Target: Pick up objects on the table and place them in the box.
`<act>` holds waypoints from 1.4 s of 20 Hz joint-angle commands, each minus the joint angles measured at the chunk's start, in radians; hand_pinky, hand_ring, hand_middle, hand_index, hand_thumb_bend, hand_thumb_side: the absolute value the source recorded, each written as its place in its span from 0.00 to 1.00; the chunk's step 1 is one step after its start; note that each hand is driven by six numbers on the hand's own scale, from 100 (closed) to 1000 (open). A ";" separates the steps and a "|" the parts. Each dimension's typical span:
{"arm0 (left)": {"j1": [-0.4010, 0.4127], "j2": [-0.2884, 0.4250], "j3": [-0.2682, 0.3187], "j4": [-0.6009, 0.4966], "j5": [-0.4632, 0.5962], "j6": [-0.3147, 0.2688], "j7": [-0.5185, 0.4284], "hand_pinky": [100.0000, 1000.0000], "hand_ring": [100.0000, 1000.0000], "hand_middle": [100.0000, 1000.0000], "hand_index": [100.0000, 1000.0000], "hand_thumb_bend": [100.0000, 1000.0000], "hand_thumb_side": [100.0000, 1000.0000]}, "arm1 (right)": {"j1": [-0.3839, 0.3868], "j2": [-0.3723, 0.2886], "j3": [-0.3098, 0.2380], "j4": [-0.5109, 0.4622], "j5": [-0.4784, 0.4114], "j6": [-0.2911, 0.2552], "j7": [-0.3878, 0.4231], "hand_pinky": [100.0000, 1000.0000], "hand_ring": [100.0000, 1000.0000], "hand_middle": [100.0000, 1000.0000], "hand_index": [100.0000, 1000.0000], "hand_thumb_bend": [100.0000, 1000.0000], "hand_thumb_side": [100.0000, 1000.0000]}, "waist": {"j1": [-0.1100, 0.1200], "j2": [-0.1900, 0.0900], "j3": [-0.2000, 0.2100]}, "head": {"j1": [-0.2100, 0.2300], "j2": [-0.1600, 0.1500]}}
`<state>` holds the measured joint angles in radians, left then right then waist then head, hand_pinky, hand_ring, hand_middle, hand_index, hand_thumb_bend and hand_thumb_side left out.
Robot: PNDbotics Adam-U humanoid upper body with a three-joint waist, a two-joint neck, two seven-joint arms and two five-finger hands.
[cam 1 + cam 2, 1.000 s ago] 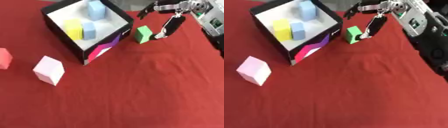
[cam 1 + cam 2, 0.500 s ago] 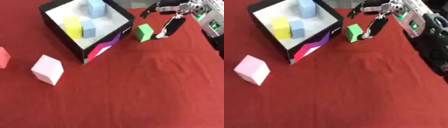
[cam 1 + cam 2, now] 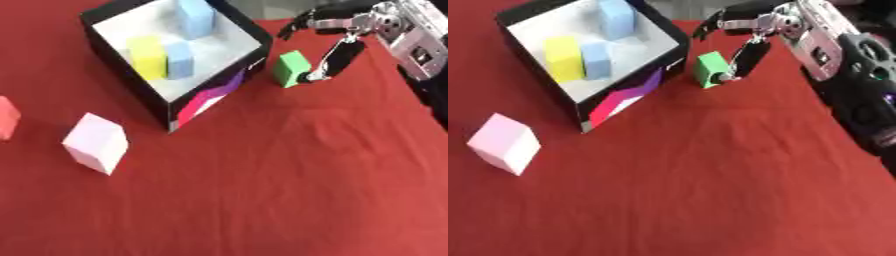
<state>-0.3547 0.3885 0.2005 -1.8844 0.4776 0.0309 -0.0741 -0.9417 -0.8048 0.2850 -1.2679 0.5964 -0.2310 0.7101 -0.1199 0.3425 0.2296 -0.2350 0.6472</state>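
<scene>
A green block (image 3: 291,68) stands on the red cloth just right of the black-walled box (image 3: 210,97). My right hand (image 3: 350,27) reaches in from the upper right, open. Its thumb (image 3: 339,56) points down and touches the block's right side, while its fingers (image 3: 302,22) stretch out above and behind the block. Inside the box lie a yellow block (image 3: 149,56) and two pale blue blocks (image 3: 181,57). A pink block (image 3: 96,143) sits on the cloth at the left. A red block (image 3: 5,117) is cut off by the left edge.
The red cloth (image 3: 262,190) covers the whole table, wrinkled near the middle. My right forearm (image 3: 850,75), silver and black, runs along the right edge.
The thumb tip has moved in against the green block's right side. The whole picture has shifted slightly, so the camera moved.
</scene>
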 commanded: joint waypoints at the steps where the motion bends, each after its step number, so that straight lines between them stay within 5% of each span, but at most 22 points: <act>1: -0.014 0.025 0.007 -0.013 -0.005 0.000 -0.004 0.84 0.71 0.77 0.74 0.15 0.73 | -0.016 -0.023 -0.017 0.002 0.019 -0.005 0.001 0.97 0.95 0.84 0.94 0.37 0.25 | 0.005 -0.014 0.001 | -0.002 -0.017; 28: -0.032 0.025 0.001 -0.011 -0.014 0.005 -0.016 0.84 0.71 0.78 0.74 0.15 0.75 | -0.011 -0.014 -0.058 0.077 0.161 0.000 -0.070 0.95 0.98 0.86 0.94 0.37 0.32 | -0.005 0.027 0.019 | -0.026 -0.048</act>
<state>-0.3779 0.3885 0.1998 -1.8844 0.4673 0.0374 -0.0850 -0.9406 -0.7947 0.2445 -1.1908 0.7475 -0.2329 0.6452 -0.1311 0.3882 0.2481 -0.2579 0.6130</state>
